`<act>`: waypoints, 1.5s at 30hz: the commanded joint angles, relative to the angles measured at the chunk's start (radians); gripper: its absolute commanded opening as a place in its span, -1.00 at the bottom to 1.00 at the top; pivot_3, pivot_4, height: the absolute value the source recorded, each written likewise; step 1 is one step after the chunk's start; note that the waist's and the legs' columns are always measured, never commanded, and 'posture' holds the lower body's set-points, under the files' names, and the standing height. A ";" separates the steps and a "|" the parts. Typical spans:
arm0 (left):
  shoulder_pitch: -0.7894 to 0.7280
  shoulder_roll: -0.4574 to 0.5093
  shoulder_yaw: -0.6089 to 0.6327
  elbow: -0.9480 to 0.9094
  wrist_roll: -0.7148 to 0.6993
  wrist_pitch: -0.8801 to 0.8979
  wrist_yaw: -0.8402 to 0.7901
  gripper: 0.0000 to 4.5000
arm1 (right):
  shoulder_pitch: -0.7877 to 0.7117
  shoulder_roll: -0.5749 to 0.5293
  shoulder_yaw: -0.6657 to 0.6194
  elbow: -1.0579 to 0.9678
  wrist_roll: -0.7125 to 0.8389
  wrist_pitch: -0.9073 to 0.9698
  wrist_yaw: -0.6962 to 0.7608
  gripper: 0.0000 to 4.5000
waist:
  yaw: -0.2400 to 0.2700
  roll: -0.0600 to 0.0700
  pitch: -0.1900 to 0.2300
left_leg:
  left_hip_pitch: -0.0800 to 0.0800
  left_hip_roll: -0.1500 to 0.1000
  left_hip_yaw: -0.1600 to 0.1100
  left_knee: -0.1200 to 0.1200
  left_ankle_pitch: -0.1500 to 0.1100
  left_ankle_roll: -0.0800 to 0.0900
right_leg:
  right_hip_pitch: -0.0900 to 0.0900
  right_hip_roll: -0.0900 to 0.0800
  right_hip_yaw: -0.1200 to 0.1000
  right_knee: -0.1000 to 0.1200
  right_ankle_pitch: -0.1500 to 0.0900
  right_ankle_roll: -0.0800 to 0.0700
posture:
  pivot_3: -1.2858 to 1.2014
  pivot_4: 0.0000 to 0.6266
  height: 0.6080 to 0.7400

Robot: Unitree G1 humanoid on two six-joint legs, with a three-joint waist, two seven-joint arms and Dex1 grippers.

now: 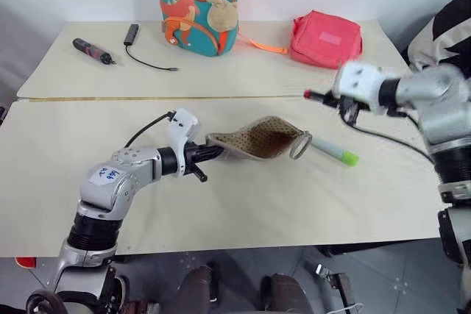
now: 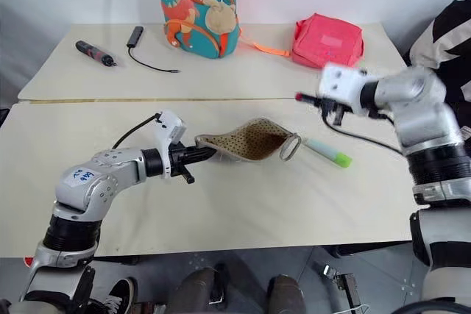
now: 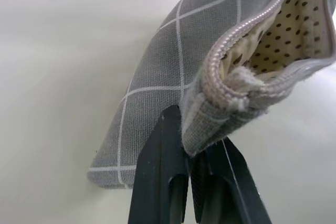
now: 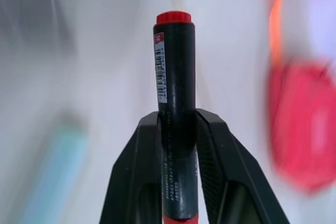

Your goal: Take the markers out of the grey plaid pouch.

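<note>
On the pale table (image 1: 243,211), the grey plaid pouch (image 1: 254,139) is lying open-mouthed near the middle — your left gripper (image 3: 190,150) is pinching its zipper end. Your right gripper (image 4: 178,129) is clamping a black marker with a red cap (image 4: 174,103) just above, right of the pouch. A green-tipped marker (image 1: 335,151) is lying just beside the pouch mouth.

Near desk (image 1: 243,218): front strip bare, open passage along front edge. Mid-desk blocked by pouch (image 1: 254,140) w/ green-tipped marker (image 1: 335,151) just beside its mouth. Far desk (image 1: 66,71): backpack (image 1: 197,5) and pink bag (image 1: 325,38) crowd back edge; tool (image 1: 93,51) + cable (image 1: 143,53) near left corner.
</note>
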 commanded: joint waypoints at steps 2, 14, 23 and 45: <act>0.016 -0.004 0.012 -0.025 0.004 0.000 0.008 -1.00 | -0.022 0.002 0.052 0.204 -0.144 -0.176 -0.177 -0.76 | 0.000 0.001 0.000 | 0.000 0.000 0.000 0.000 0.000 0.000 | 0.000 0.000 0.000 0.000 0.000 0.000 | 0.03 -0.52 1.00; 0.036 0.021 -0.003 -0.033 0.057 -0.071 0.007 -1.00 | 0.012 0.079 -0.047 0.271 -0.053 -0.175 -0.154 0.26 | -0.004 0.001 0.000 | 0.001 0.001 -0.002 0.002 0.000 0.000 | 0.003 0.002 -0.001 -0.001 0.000 0.000 | 0.03 -0.52 1.00; 0.025 0.087 0.044 0.020 0.218 -0.381 -0.003 -1.00 | -0.027 0.131 -0.202 0.016 0.167 -0.016 -0.066 0.85 | -0.004 0.001 0.001 | 0.000 0.001 -0.001 0.001 0.000 0.000 | 0.002 0.001 0.000 -0.001 0.000 0.000 | 0.03 -0.52 1.00; 0.401 0.199 0.263 0.081 0.527 -0.755 0.177 -0.66 | 0.424 0.385 -0.179 -0.757 0.571 0.562 -0.146 0.87 | 0.004 -0.001 -0.001 | -0.002 -0.001 0.004 -0.009 -0.002 -0.006 | -0.013 -0.002 0.004 0.005 0.003 0.000 | 0.03 -0.52 1.00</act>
